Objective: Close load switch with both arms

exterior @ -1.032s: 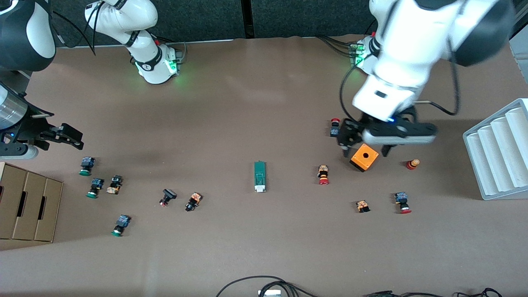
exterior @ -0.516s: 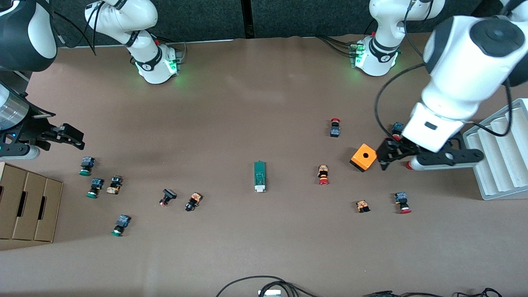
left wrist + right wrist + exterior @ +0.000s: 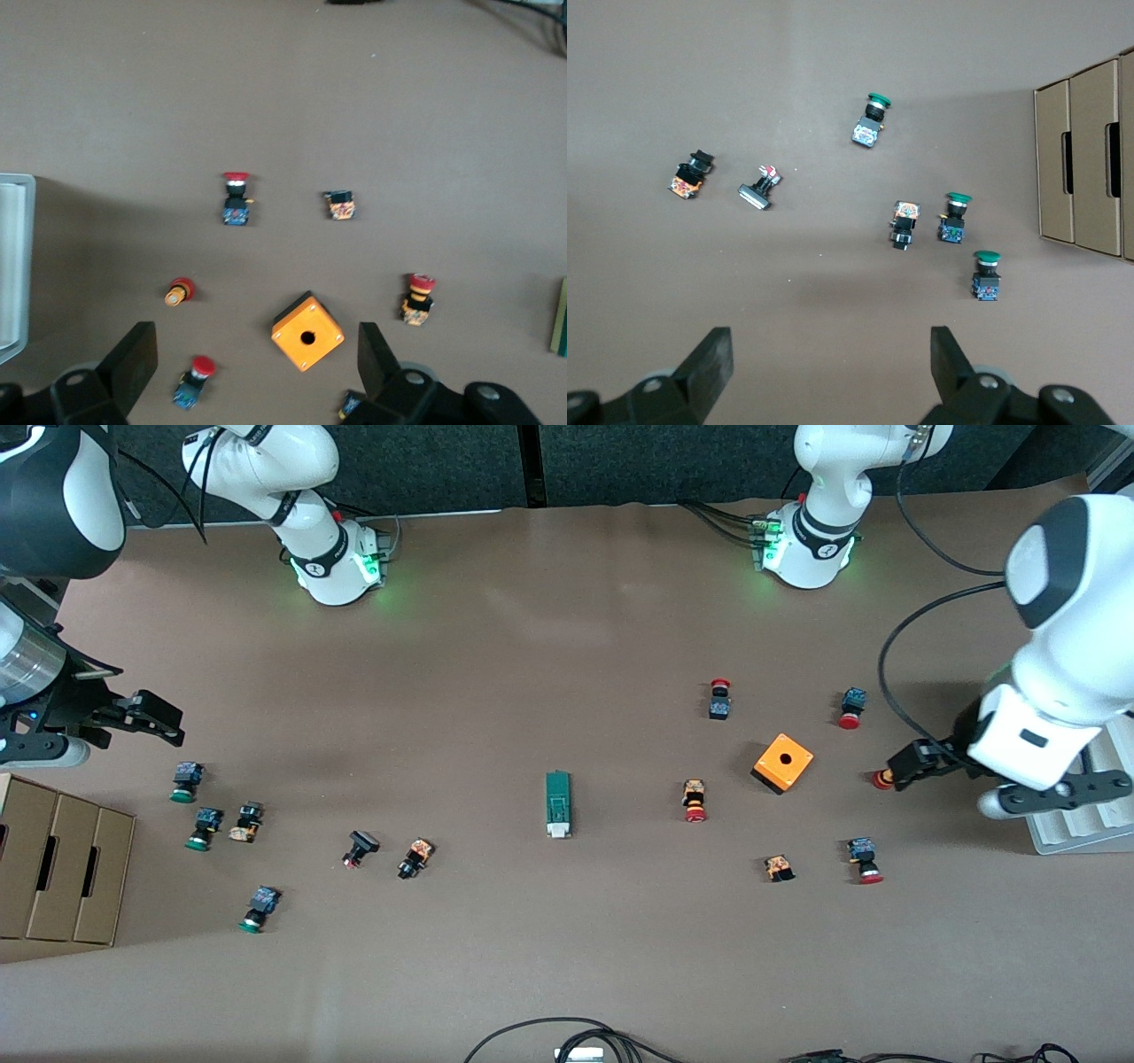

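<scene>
The load switch (image 3: 557,804), a narrow dark-green block with a white tab at its end nearer the front camera, lies alone at mid-table. Only its edge shows in the left wrist view (image 3: 561,316). My left gripper (image 3: 911,765) is open and empty, up over the table between the orange cube (image 3: 782,763) and the white rack, by a small red-and-orange button (image 3: 882,779). In its wrist view the gripper (image 3: 255,354) has its fingers wide apart. My right gripper (image 3: 152,721) is open and empty over the right arm's end of the table; its wrist view (image 3: 831,359) shows bare table between the fingers.
Red-capped push buttons (image 3: 695,801) lie scattered round the orange cube (image 3: 306,332). Green-capped ones (image 3: 184,782) lie near the cardboard boxes (image 3: 53,864). A white ribbed rack (image 3: 1063,840) stands at the left arm's end. Cables (image 3: 567,1036) lie at the near edge.
My left arm has swung from over the orange cube toward the white rack at its end of the table, uncovering a red button. The right arm has hardly moved.
</scene>
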